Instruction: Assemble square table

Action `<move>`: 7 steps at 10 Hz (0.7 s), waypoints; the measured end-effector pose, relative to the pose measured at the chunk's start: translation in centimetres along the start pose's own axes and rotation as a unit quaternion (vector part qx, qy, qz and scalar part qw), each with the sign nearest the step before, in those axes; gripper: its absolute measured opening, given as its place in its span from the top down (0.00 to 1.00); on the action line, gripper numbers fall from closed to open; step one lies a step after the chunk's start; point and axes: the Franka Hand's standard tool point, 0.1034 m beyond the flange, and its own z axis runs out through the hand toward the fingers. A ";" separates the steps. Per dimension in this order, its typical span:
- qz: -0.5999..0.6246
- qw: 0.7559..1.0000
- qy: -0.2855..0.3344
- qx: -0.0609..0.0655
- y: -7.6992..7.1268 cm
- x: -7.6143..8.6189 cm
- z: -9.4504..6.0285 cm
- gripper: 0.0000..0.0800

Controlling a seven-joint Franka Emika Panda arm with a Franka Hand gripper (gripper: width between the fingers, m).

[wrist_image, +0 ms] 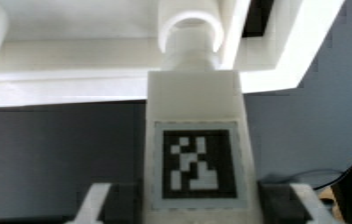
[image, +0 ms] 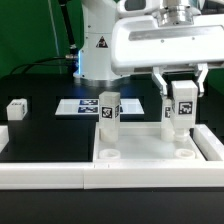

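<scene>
Pinching a leg (image: pixel 181 118) upright between its fingers (wrist_image: pixel 105 208), the gripper (image: pixel 181 105) hangs over the slab (image: pixel 140 150), near its 3 o'clock edge in the exterior view; a second leg (image: pixel 108 110) stands at the slab's 10 o'clock corner; a third leg (image: pixel 17 108) lies on the table (image: pixel 50 135) well apart, at 9 o'clock.

A black surface (image: pixel 45 140) carries a marker board (image: pixel 72 105), which lies flat toward the back, on the exterior view's left of centre, showing dark square tags on white. A low white wall (image: pixel 40 176) runs along the near edge of the surface and turns back along the exterior view's right. Behind everything hangs a dark backdrop (image: pixel 30 35); in the wrist view the surface reads as dull grey.
</scene>
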 end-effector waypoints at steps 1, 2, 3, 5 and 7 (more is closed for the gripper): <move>-0.002 1.000 -0.001 -0.003 0.5 0.0 0.3 0.64; -0.003 1.000 -0.001 -0.002 0.3 0.0 0.3 0.64; -0.003 1.000 -0.001 -0.002 0.3 -0.1 0.3 0.64; -0.003 1.000 -0.001 -0.002 0.3 -0.1 0.3 0.64; -0.001 1.000 -0.002 -0.001 -0.5 -0.3 0.3 0.64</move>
